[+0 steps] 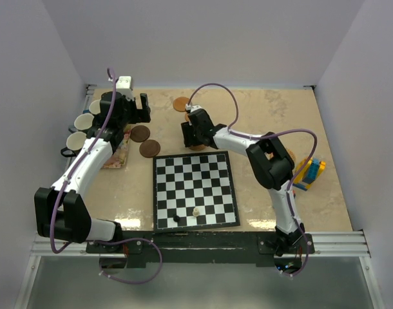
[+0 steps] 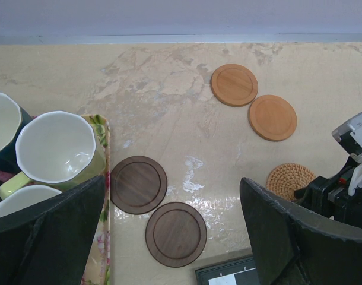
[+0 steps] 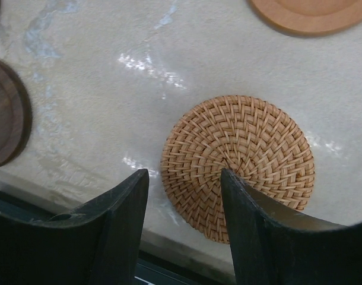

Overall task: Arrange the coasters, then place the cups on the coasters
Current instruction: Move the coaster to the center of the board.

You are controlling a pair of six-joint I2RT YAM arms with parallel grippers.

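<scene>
Two dark brown coasters (image 2: 138,184) (image 2: 175,234) lie side by side on the table, with my left gripper (image 2: 172,181) wide open high above them. Farther back lie two light wooden coasters (image 2: 234,85) (image 2: 272,117). Low over a woven rattan coaster (image 3: 237,166) hangs my right gripper (image 3: 184,175), half open, one finger outside the rim and the other over the middle. The disc lies flat on the table. A pale green cup (image 2: 56,155) and a dark cup (image 2: 3,127) stand at the left on the floral mat (image 2: 101,249). From above, the cups (image 1: 84,122) cluster to the left of the left gripper (image 1: 131,111).
A chessboard (image 1: 194,190) with two small pieces (image 1: 176,218) (image 1: 196,210) fills the middle front, its far edge just in front of the right gripper (image 1: 193,135). Yellow and blue toy blocks (image 1: 309,172) sit at the right. White walls close in the table.
</scene>
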